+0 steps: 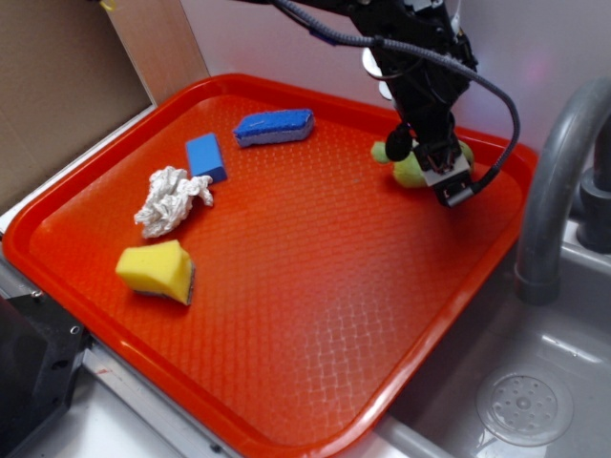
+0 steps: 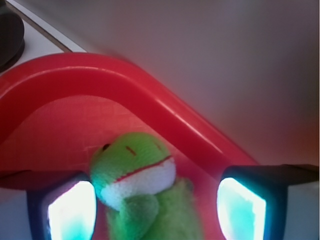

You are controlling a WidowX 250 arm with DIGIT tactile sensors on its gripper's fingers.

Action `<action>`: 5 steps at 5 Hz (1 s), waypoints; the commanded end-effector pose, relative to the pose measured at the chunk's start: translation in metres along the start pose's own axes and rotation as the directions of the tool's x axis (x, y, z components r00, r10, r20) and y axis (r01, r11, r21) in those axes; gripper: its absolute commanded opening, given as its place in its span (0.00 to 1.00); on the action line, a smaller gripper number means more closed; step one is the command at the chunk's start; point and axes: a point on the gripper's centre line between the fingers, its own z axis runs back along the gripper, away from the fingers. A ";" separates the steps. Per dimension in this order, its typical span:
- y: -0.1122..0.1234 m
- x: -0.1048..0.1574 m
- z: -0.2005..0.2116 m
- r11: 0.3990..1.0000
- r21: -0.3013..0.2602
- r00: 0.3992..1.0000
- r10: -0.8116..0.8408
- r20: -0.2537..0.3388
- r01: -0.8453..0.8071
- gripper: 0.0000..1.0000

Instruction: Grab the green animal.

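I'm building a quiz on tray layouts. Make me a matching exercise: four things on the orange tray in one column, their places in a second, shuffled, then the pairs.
Things
1. small lime-green plush animal
2. yellow wedge sponge
3. crumpled white paper ball
4. blue and white oblong sponge

Places
A. near the far rim, left of the middle
B. between the open fingers of the black gripper, at the far right corner
C. left front part of the orange plastic tray
D. between the small blue block and the yellow sponge

Pairs: 1-B, 2-C, 3-D, 4-A
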 end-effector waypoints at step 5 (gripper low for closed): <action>-0.001 -0.005 0.001 0.998 0.045 0.997 0.038 -0.074 -0.035 0.00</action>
